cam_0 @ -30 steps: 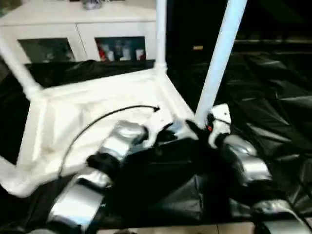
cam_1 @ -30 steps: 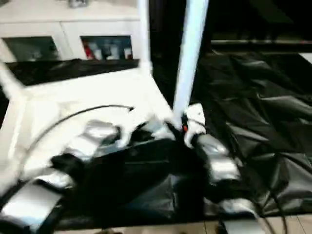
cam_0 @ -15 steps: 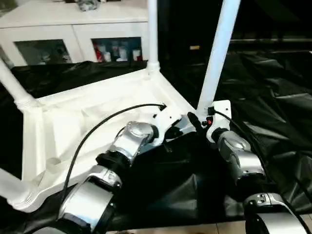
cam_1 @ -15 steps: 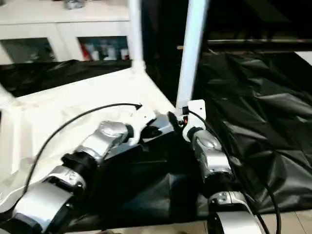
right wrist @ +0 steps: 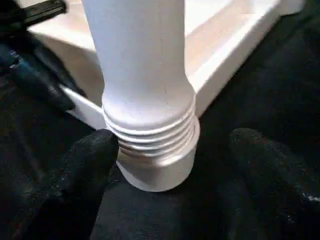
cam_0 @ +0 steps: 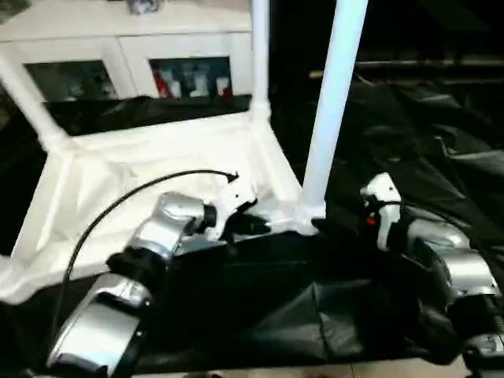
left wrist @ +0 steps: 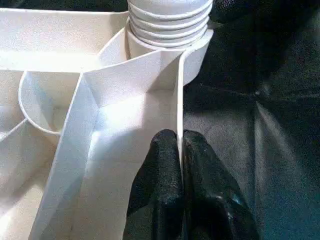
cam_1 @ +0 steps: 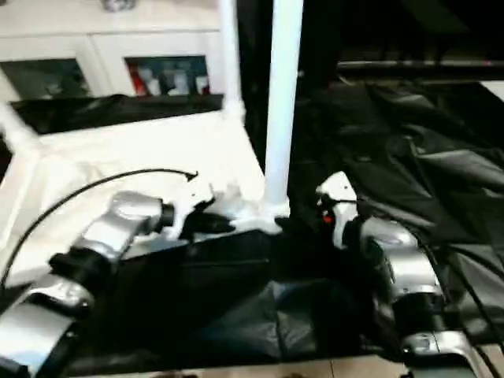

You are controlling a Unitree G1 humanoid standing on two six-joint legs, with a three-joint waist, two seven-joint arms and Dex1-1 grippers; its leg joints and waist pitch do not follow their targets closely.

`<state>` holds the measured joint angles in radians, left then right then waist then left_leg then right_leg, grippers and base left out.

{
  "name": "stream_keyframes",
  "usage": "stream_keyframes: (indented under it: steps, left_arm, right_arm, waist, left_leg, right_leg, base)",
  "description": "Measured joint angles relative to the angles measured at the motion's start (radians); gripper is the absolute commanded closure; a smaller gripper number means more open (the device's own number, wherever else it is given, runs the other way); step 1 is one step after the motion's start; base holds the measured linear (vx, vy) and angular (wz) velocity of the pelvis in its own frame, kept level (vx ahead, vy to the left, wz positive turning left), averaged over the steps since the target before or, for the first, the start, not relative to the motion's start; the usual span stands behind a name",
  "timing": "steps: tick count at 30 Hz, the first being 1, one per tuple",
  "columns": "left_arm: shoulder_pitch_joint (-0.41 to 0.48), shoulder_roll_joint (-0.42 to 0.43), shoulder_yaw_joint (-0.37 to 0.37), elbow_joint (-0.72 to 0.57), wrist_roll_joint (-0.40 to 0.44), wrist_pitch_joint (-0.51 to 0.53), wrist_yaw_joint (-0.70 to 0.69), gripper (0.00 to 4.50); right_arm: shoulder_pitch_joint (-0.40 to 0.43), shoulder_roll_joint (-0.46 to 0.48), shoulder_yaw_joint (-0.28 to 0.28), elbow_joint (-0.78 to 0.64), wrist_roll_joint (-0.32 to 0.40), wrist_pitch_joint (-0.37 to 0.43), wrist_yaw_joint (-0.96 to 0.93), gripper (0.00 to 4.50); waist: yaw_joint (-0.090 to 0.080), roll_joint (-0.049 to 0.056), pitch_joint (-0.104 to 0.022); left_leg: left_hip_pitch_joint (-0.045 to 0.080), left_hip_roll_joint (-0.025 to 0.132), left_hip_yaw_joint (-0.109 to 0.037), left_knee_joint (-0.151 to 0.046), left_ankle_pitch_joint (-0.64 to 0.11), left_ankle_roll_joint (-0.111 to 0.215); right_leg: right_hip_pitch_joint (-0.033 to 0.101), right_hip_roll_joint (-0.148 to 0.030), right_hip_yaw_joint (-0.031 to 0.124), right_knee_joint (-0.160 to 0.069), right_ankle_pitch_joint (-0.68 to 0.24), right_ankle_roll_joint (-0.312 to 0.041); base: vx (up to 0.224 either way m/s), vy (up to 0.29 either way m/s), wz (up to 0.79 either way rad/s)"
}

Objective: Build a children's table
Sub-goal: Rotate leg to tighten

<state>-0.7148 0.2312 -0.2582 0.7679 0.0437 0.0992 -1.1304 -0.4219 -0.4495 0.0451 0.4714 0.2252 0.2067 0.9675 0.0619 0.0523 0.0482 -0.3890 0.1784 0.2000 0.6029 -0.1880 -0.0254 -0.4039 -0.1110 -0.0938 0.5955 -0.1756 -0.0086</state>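
Observation:
The white tabletop (cam_0: 142,169) lies upside down on the black-covered work table. Its near right leg (cam_0: 331,102) stands almost upright, threaded end in the corner socket (right wrist: 155,170). Two more legs (cam_0: 260,55) rise from the far corners. My left gripper (left wrist: 179,137) is shut on the tabletop's thin rim just beside that socket. My right gripper (right wrist: 174,140) is open, its fingers (right wrist: 85,165) spread wide on either side of the leg's threaded base; one finger is close against the socket, the other well apart.
A white cabinet (cam_0: 118,31) with glass doors stands behind the table. Crumpled black sheeting (cam_0: 425,134) covers the surface to the right. A black cable (cam_0: 118,209) arcs over my left forearm above the tabletop.
My right gripper has opened and drawn back to the right off the near right leg, which now stands straighter. The left gripper keeps its hold on the rim. The tabletop has shifted.

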Motion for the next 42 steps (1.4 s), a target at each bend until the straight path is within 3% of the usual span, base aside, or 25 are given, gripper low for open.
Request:
stream_keyframes:
  steps: [9, 15, 16, 19, 22, 29, 34, 39, 42]
  left_arm:
    - [0.017, -0.010, -0.033, -0.039, -0.001, 0.008, -0.059, 4.50]
    - [0.017, -0.010, -0.033, -0.039, -0.001, 0.008, -0.062, 4.50]
    - [0.017, -0.010, -0.033, -0.039, -0.001, 0.008, -0.063, 4.50]
    - [0.017, -0.009, -0.033, -0.039, -0.001, 0.009, -0.063, 4.50]
    - [0.017, -0.009, -0.033, -0.039, -0.001, 0.009, -0.063, 4.50]
    - [0.019, -0.010, -0.033, -0.039, -0.001, 0.018, -0.035, 4.50]
    - [-0.003, -0.057, -0.015, 0.005, 0.018, 0.031, 0.097, 4.50]
    - [-0.078, -0.188, 0.007, 0.112, 0.050, 0.086, 0.369, 4.50]
    - [-0.081, -0.236, 0.009, 0.117, 0.050, 0.109, 0.440, 4.50]
  right_arm:
    - [-0.017, 0.024, 0.053, 0.014, -0.024, -0.042, 0.044, 0.54]
    - [-0.024, 0.035, 0.061, 0.032, -0.028, -0.066, 0.049, 0.71]
    - [-0.024, 0.035, 0.061, 0.033, -0.028, -0.067, 0.049, 0.99]
    - [-0.024, 0.035, 0.062, 0.035, -0.028, -0.073, 0.057, 1.11]
    - [-0.024, 0.038, 0.063, 0.042, -0.028, -0.086, 0.061, 1.50]
    - [-0.022, 0.064, 0.054, 0.057, -0.034, -0.102, 0.011, 1.75]
    - [-0.038, 0.149, -0.002, 0.116, -0.043, -0.108, -0.195, 1.76]
    - [-0.117, 0.270, -0.080, 0.206, -0.084, -0.081, -0.572, 1.76]
    - [-0.145, 0.305, -0.100, 0.239, -0.101, -0.083, -0.680, 1.76]
  waist:
    - [0.030, 0.000, 0.000]
    - [0.030, 0.000, 0.000]
    - [0.030, 0.000, 0.000]
    - [0.030, 0.001, 0.000]
    - [0.029, 0.001, 0.000]
    - [0.025, 0.001, 0.000]
    - [0.009, 0.001, -0.001]
    - [-0.004, 0.003, -0.002]
    - [-0.008, 0.006, -0.005]
  left_leg:
    - [0.000, 0.000, 0.001, 0.000, -0.002, -0.004]
    - [0.000, 0.000, 0.001, 0.000, -0.003, -0.004]
    - [0.000, 0.000, 0.001, 0.000, -0.003, -0.004]
    - [0.000, 0.000, 0.001, 0.000, -0.002, -0.004]
    - [0.000, 0.000, 0.001, 0.000, -0.002, -0.004]
    - [0.001, 0.000, 0.001, 0.000, -0.002, -0.004]
    - [0.003, -0.001, 0.001, 0.001, -0.003, -0.004]
    - [0.005, -0.003, 0.001, 0.001, -0.003, -0.004]
    - [0.006, -0.003, 0.001, 0.001, -0.003, -0.004]
  right_leg:
    - [0.000, -0.001, 0.000, 0.000, 0.000, 0.000]
    - [0.001, -0.001, 0.000, 0.000, 0.000, 0.000]
    - [0.001, -0.001, 0.000, 0.000, 0.000, 0.000]
    - [0.001, -0.001, 0.000, 0.000, 0.000, 0.000]
    - [0.001, -0.001, 0.000, 0.001, 0.000, 0.000]
    - [0.001, -0.001, 0.000, 0.001, 0.000, 0.000]
    - [0.003, -0.001, 0.001, 0.001, 0.000, 0.000]
    - [0.006, -0.002, 0.003, 0.000, 0.000, -0.001]
    - [0.007, -0.002, 0.003, -0.001, 0.000, -0.001]
  base:
    - [0.000, 0.000, 0.00]
    - [0.000, 0.000, 0.00]
    - [0.000, 0.000, 0.00]
    - [0.000, 0.000, 0.00]
    - [0.000, 0.000, 0.00]
    - [0.000, 0.000, 0.00]
    - [0.000, 0.000, 0.00]
    - [0.000, 0.000, 0.00]
    - [0.000, 0.000, 0.00]
